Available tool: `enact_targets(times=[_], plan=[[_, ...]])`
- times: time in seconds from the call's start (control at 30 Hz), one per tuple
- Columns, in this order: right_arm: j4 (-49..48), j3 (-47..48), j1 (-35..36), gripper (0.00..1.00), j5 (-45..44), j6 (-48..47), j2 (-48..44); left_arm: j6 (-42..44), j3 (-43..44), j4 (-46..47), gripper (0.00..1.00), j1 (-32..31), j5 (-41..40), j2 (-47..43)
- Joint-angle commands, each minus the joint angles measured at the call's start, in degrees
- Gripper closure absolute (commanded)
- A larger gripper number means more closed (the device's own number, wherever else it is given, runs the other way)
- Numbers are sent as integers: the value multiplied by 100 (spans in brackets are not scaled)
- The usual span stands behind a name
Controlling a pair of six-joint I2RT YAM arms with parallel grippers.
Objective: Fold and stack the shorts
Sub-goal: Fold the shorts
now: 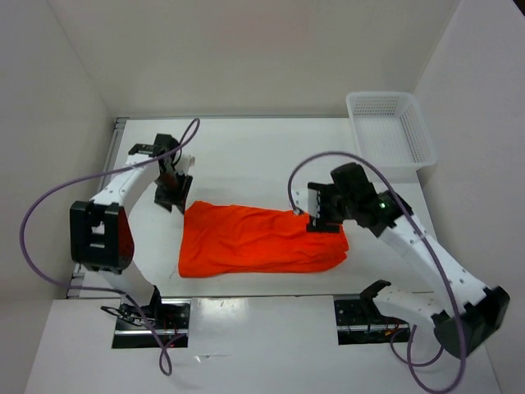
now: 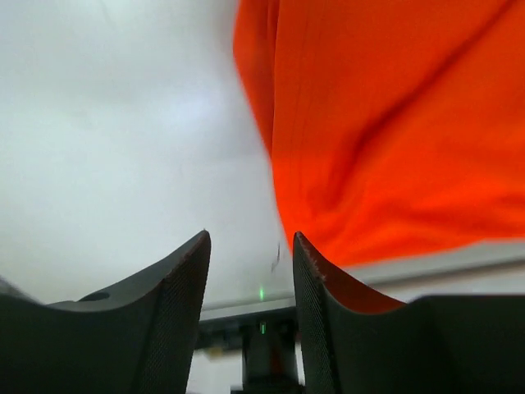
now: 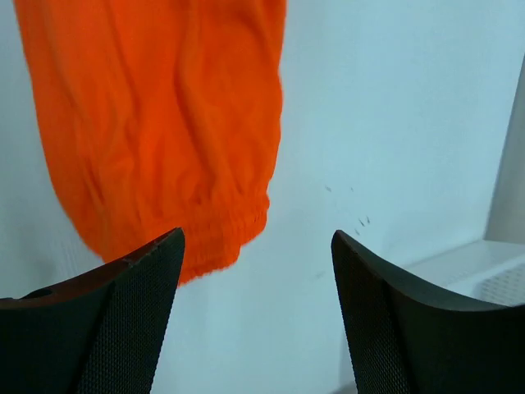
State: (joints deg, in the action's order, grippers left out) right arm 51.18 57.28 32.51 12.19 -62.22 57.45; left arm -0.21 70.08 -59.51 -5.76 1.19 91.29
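**Both pincers empty at either end of the shorts**

The left gripper (image 1: 172, 194) stands with its jaws parted and nothing between them; its wrist view shows bare table (image 1: 246, 152) in the gap and orange cloth off to one side. The right gripper (image 1: 317, 215) is spread wider, also empty, with a gathered elastic edge of the cloth just beside one finger. Between them lie the shorts (image 1: 258, 240), flat on the table near the middle, long axis running left to right. The left gripper sits just off the far-left corner, and the right one hangs over the far-right corner, so each arm is nearest its own end. The white basket (image 1: 381, 95) sits at the far right, well apart. Any next fold, I judge, turns on this left-right lie
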Motion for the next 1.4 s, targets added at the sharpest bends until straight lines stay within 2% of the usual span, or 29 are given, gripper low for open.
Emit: enact_targets(times=[0.0,0.07,0.17,0.23,0.47,0.57,0.6,0.7,0.8,0.83,0.87,0.93,1.03,1.2,1.33,1.37], plan=[[-793,345,-428,23,441,1228,1195,21,899,624,47,31,539,1079],[-873,626,-991,25,767,1622,2263,21,1515,624,46,31,768,1591],[-952,1048,-1580,25,916,1949,3425,21,1666,791,45,-30,838,1865],[-952,1189,-1887,25,1101,1950,3772,21,1562,844,44,-31,892,1972],[-688,944,-1889,25,1076,1344,4124,21,1157,949,42,-83,1102,2305],[-688,864,-1889,28,1075,1291,4344,21,1104,950,51,-136,1190,2428],[-688,864,-1889,30,1075,1343,4484,21,1104,950,60,-136,1260,2481],[-635,864,-1889,36,1075,1344,4617,21,1104,810,74,-188,1576,2535],[-635,803,-1766,48,1075,1221,4617,21,1104,739,93,-189,1708,2648],[-714,803,-1766,70,1006,1369,4678,21,1104,739,96,-189,1709,2701],[-871,803,-1714,78,1005,1483,4679,21,1104,739,100,-189,1709,2702],[-1004,881,-1713,94,883,1642,4740,21,1182,957,100,-189,1430,2850],[-1504,1294,-1713,100,637,2160,4986,21,1849,1116,100,162,1086,3184],[-2286,2585,-1906,100,364,3232,5697,21,3666,1309,100,514,541,3869],[-2560,3508,-1906,100,65,3610,6312,21,4572,1363,100,567,487,4204],[-2612,3893,-1906,93,-40,3672,6453,21,4689,1363,100,567,435,4257]])
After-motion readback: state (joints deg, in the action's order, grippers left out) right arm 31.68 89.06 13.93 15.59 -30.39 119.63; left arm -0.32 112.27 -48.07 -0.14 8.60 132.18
